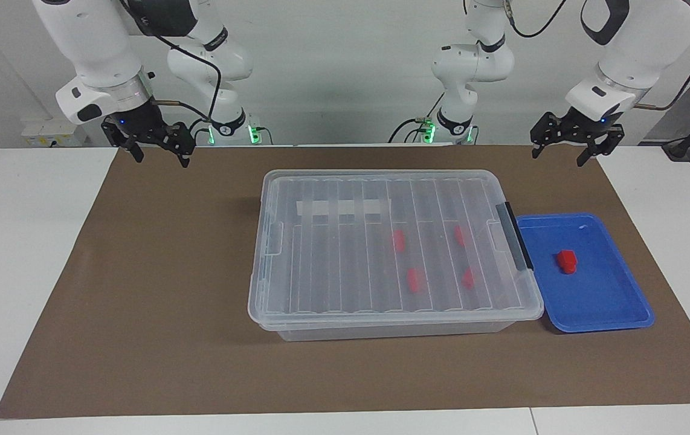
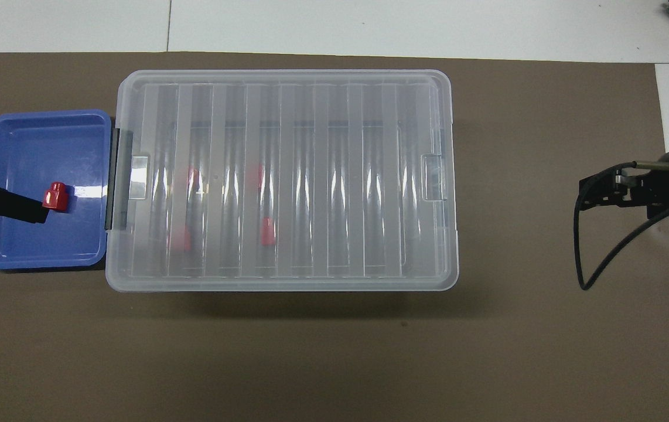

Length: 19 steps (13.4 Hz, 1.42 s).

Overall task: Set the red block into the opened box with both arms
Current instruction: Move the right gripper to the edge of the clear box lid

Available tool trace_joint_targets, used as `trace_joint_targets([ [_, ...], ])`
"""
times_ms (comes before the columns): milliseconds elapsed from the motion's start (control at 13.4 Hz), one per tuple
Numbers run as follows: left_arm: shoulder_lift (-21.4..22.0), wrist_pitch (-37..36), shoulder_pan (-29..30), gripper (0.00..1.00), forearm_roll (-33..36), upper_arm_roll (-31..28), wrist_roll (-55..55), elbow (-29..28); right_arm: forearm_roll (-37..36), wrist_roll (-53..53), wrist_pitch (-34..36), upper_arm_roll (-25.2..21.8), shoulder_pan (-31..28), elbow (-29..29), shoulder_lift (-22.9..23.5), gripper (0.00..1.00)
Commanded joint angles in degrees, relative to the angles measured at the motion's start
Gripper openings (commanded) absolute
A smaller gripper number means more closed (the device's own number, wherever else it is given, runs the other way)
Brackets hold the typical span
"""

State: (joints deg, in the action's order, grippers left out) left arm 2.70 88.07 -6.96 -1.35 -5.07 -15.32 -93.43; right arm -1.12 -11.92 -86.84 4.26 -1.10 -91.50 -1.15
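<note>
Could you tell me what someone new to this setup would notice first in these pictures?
The big clear box in the middle of the brown mat, lid on, with four red blocks showing through. Beside its latch end sits a blue tray holding one red block. Both grippers, left and right, hang open above the mat's short ends.

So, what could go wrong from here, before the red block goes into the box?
1. The lid is on the box, so the block cannot go in until the lid is opened.
2. The latch sits close beside the blue tray; lifting that end may nudge the tray.
3. Four blocks already lie inside; the new one may land on one.
</note>
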Motion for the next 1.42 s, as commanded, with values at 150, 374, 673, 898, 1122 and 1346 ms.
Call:
trace_joint_targets([
  [150, 1.5, 0.9, 0.0, 1.00, 1.0, 0.0, 0.3, -1.9, 0.7, 1.8, -2.2, 0.3, -0.7, -2.4, -1.8, 1.00],
  [374, 1.5, 0.9, 0.0, 1.00, 0.9, 0.0, 0.3, -1.9, 0.7, 1.6, -4.0, 0.3, -0.7, -3.8, -2.1, 1.00],
  [673, 1.5, 0.9, 0.0, 1.00, 0.9, 0.0, 0.3, -1.9, 0.8, 0.9, -14.2, 0.3, -0.7, -11.7, -4.6, 1.00],
  [898, 1.5, 0.9, 0.0, 1.00, 0.9, 0.0, 0.3, -1.9, 0.8, 0.8, -18.4, 0.4, -0.1, -15.1, -5.4, 1.00],
  [1122, 1.5, 0.9, 0.0, 1.00, 1.0, 0.0, 0.3, -1.9, 0.7, 0.3, -27.4, 0.3, 2.1, -18.6, -4.5, 0.99],
  [1346, 1.5, 0.9, 0.0, 1.00, 1.0, 0.0, 0.3, -1.9, 0.7, -4.2, -31.5, 0.4, 5.1, -19.0, -1.3, 0.99],
])
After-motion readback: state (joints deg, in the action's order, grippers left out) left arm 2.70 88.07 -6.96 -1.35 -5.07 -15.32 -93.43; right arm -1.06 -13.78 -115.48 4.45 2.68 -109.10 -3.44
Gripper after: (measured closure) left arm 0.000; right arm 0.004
